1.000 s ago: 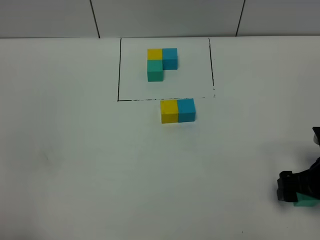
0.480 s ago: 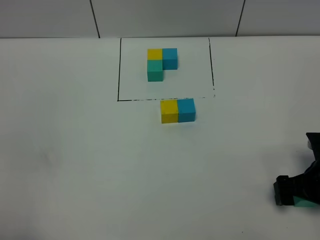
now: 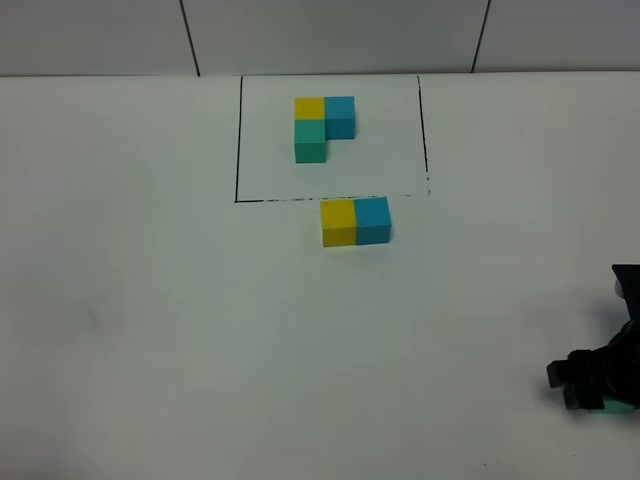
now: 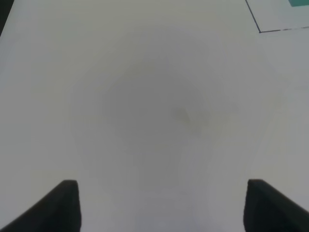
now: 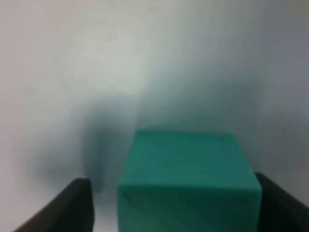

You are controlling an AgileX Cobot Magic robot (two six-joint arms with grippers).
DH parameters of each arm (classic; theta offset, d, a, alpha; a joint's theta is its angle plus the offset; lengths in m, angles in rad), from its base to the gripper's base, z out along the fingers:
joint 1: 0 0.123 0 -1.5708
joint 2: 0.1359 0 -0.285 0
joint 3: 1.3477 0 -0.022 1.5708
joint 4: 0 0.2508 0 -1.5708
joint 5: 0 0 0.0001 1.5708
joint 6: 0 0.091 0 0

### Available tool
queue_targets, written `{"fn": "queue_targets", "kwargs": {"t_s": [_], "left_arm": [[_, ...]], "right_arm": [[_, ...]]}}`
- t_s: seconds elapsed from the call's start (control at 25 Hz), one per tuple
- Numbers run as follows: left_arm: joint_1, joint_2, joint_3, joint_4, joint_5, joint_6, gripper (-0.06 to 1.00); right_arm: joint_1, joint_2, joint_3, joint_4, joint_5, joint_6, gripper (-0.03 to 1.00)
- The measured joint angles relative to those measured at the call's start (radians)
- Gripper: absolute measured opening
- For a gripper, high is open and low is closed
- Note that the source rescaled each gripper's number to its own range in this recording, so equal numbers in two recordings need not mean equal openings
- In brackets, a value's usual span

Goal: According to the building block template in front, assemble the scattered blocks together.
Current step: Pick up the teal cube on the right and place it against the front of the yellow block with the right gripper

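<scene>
The building block template (image 3: pixel 320 128), a yellow, blue and teal-green L, sits inside a black-line frame at the back centre. Just in front of the frame, a loose yellow block (image 3: pixel 339 222) and a sky-blue block (image 3: pixel 373 220) stand side by side, touching. The teal-green block (image 3: pixel 612 405) lies at the front right, mostly hidden under my right gripper (image 3: pixel 595 385). The right wrist view shows this block (image 5: pixel 188 169) between the fingers of the right gripper (image 5: pixel 174 203): one finger touches it, the other stands a small gap away. My left gripper (image 4: pixel 161 208) is open over bare table.
The white table (image 3: pixel 150 320) runs wide around the blocks. A corner of the black frame line (image 4: pixel 260 31) and a sliver of the template's teal cube (image 4: pixel 299 2) show in the left wrist view. A panelled wall (image 3: pixel 330 35) stands behind.
My right gripper's fingers have narrowed around the teal-green block, which is now more covered in the high view. The other blocks and the left arm have not moved.
</scene>
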Motion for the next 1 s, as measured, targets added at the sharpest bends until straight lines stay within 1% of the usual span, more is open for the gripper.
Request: {"fn": "queue_targets", "kwargs": {"t_s": [0.4, 0.48, 0.52, 0.56, 0.6, 0.76, 0.84, 0.92, 1.0], "left_arm": [[0.000, 0.000, 0.000, 0.000, 0.000, 0.000, 0.62], [0.000, 0.000, 0.000, 0.000, 0.000, 0.000, 0.62], [0.000, 0.000, 0.000, 0.000, 0.000, 0.000, 0.62], [0.000, 0.000, 0.000, 0.000, 0.000, 0.000, 0.62], [0.000, 0.000, 0.000, 0.000, 0.000, 0.000, 0.62], [0.000, 0.000, 0.000, 0.000, 0.000, 0.000, 0.62], [0.000, 0.000, 0.000, 0.000, 0.000, 0.000, 0.62], [0.000, 0.000, 0.000, 0.000, 0.000, 0.000, 0.62], [0.000, 0.000, 0.000, 0.000, 0.000, 0.000, 0.62]], "right_arm": [[0.000, 0.000, 0.000, -0.009, 0.018, 0.000, 0.30], [0.000, 0.000, 0.000, -0.009, 0.020, 0.000, 0.23], [0.000, 0.000, 0.000, -0.009, 0.020, 0.000, 0.15], [0.000, 0.000, 0.000, -0.010, 0.020, 0.001, 0.06], [0.000, 0.000, 0.000, -0.010, 0.022, 0.005, 0.00], [0.000, 0.000, -0.002, -0.011, 0.024, 0.023, 0.00], [0.000, 0.001, -0.018, -0.011, 0.049, 0.037, 0.00], [0.002, 0.002, -0.055, -0.011, 0.119, 0.061, 0.00], [0.035, 0.002, -0.108, -0.012, 0.200, 0.077, 0.00]]}}
